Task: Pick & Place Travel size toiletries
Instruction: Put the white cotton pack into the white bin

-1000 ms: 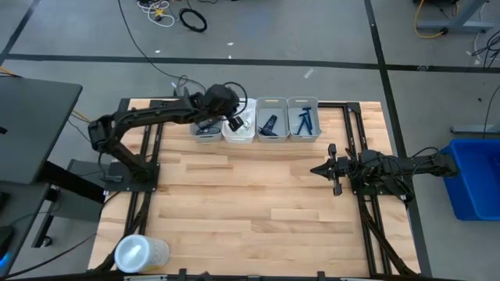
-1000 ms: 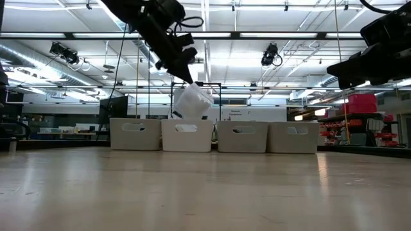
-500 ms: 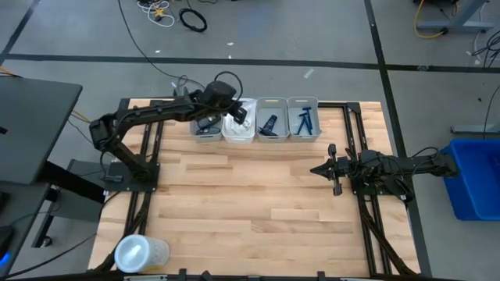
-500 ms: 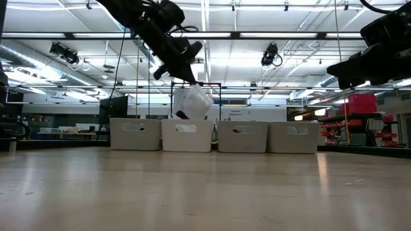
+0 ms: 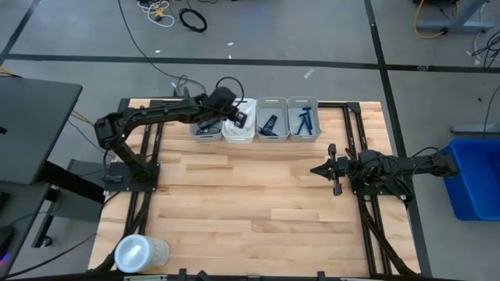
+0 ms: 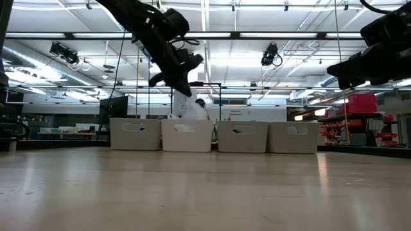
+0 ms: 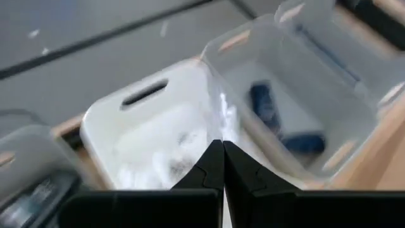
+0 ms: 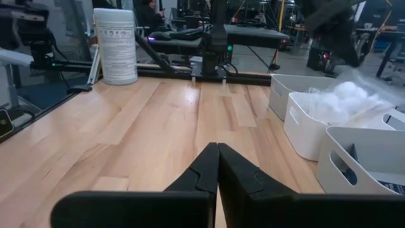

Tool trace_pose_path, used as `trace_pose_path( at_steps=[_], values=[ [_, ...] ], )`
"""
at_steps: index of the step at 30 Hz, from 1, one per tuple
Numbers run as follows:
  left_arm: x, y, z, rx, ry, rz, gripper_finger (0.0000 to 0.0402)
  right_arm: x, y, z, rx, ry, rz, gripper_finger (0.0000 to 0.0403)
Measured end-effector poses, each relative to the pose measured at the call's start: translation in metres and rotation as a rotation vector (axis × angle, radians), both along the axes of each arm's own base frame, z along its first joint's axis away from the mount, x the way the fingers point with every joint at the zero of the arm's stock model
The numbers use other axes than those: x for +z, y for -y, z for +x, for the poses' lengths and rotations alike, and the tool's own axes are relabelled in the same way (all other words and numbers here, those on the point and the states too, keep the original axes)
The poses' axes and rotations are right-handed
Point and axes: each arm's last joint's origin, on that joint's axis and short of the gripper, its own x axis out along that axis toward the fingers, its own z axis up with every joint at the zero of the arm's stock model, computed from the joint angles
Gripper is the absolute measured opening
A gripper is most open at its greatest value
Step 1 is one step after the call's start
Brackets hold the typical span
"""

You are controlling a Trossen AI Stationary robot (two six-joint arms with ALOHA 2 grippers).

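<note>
The left tool (image 5: pixel 238 117) hangs over the second of four bins, fingers together, clamped on a white packet (image 6: pixel 194 109) that dips into that bin (image 5: pixel 239 129). The right tool (image 5: pixel 319 168) waits over the table (image 5: pixel 250 203), fingers together, empty. Four bins stand in one row. First bin (image 5: pixel 205 131): dark cases, count unclear. Second bin: white packets. Third bin (image 5: pixel 272 121): two dark blue items. Fourth bin (image 5: pixel 304 119): blue razors (image 5: pixel 305 119). One white canister (image 5: pixel 141 253) stands at a table corner.

white packet (image 7: pixel 218 120) blurred, partly behind the closed jaws
</note>
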Motion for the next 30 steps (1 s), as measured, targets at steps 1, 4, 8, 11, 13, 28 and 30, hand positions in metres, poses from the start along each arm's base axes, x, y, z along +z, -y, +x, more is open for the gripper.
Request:
trace_pose_path(
  at_steps=[1,4,8,11,13,28,30],
  values=[
    [-0.0032,0.0000,-0.0011,0.007,-0.023,-0.007,0.0001,-0.0001,0.0000,0.0000,-0.001,-0.001,-0.001,0.0013],
    [-0.0072,-0.0020,0.0002,0.035,-0.049,0.011,0.0001,-0.0003,0.0000,0.0002,-0.001,-0.003,0.000,0.0014],
    [-0.0071,-0.0055,-0.0025,0.052,-0.056,0.017,0.0001,-0.0007,0.0000,0.0005,0.000,-0.008,-0.001,0.0014],
    [-0.0073,-0.0068,-0.0034,0.056,-0.058,0.016,0.0001,-0.0009,-0.0001,0.0005,0.000,-0.011,-0.001,0.0014],
    [-0.0073,-0.0069,-0.0034,0.053,-0.058,0.014,0.0002,-0.0010,-0.0001,0.0007,0.000,-0.012,-0.001,0.0013],
    [-0.0081,-0.0063,-0.0040,0.050,-0.068,0.008,0.0169,-0.0011,0.0000,0.0007,0.000,-0.013,-0.001,0.0014],
    [-0.0079,-0.0064,-0.0038,0.037,-0.077,0.020,0.0187,-0.0011,0.0000,0.0007,0.000,-0.013,-0.001,0.0013]
  ],
)
